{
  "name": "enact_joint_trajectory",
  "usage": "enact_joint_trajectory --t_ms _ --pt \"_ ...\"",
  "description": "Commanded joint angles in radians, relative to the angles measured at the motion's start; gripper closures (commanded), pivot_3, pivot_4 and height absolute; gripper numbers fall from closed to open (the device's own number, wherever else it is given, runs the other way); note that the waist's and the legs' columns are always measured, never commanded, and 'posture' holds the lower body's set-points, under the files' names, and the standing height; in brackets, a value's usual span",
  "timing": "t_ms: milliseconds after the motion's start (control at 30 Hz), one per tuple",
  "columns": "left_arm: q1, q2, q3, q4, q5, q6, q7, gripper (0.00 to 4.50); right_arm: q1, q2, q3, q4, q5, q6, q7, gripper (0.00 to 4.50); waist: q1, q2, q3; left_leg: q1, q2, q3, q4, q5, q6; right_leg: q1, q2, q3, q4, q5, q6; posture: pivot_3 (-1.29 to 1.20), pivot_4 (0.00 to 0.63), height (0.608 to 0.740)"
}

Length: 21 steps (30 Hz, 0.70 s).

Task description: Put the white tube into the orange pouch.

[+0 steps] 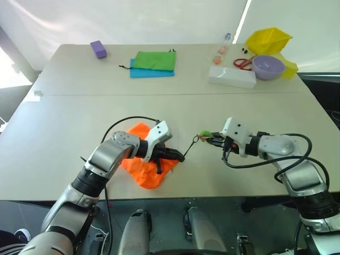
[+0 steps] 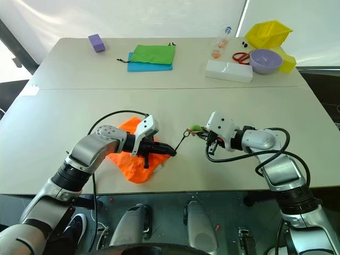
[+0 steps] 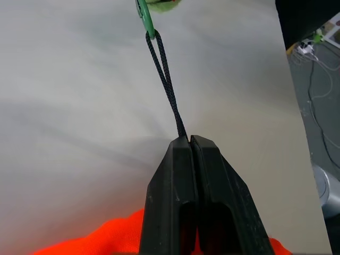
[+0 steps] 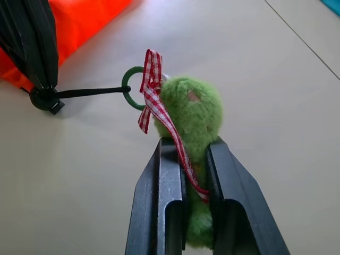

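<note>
The orange pouch (image 1: 142,171) lies crumpled on the near part of the table. My left gripper (image 3: 189,139) reaches over it and is shut on the pouch's black cord (image 3: 165,81) right at the pouch's mouth. The cord runs taut across the table to a green ring and a fuzzy green toggle (image 4: 194,113) with a red checked ribbon. My right gripper (image 4: 186,147) is shut on that toggle, a short way to the right of the pouch (image 2: 130,162). The white tube is hidden or out of view.
At the far right stand a long white box (image 1: 231,77), a purple bowl (image 1: 268,67), red scissors (image 1: 243,64), a yellow bin (image 1: 269,39) and a clear slim bottle (image 1: 223,47). A green pouch (image 1: 154,59) on a blue one (image 1: 150,73) and a purple block (image 1: 98,49) lie far left.
</note>
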Motion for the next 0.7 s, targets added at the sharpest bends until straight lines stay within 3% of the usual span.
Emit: enact_joint_trajectory --t_ms 33,133,200,700 --pt "-0.005 -0.012 0.013 0.007 -0.006 0.007 0.01 4.44 -0.019 0.001 -0.009 -0.029 -0.002 -0.015 -0.004 4.5 0.0 0.0 0.0 0.0 0.0 0.0 0.0 0.0 0.0 0.0 0.0 0.0 0.0 0.0 0.0 0.0 0.15 0.74" --pt "-0.006 -0.017 0.015 0.0 -0.018 0.014 0.004 3.58 -0.017 0.0 -0.008 -0.032 -0.001 -0.014 -0.002 4.5 0.0 0.0 0.0 0.0 0.0 0.0 0.0 0.0 0.0 0.0 0.0 0.0 0.0 0.0 0.0 0.0 0.15 0.74" --pt "-0.005 -0.014 0.001 -0.009 0.003 -0.016 0.008 2.62 -0.017 -0.001 -0.01 -0.032 0.0 -0.013 -0.001 4.5 0.0 0.0 0.0 0.0 0.0 0.0 0.0 0.0 0.0 0.0 0.0 0.0 0.0 0.0 0.0 0.0 0.15 0.74" --pt "0.009 -0.022 -0.05 -0.016 0.05 0.004 0.021 2.62 -0.019 0.002 -0.009 -0.036 0.0 -0.011 -0.006 4.5 0.0 0.0 0.0 0.0 0.0 0.0 0.0 0.0 0.0 0.0 0.0 0.0 0.0 0.0 0.0 0.0 0.15 0.74"
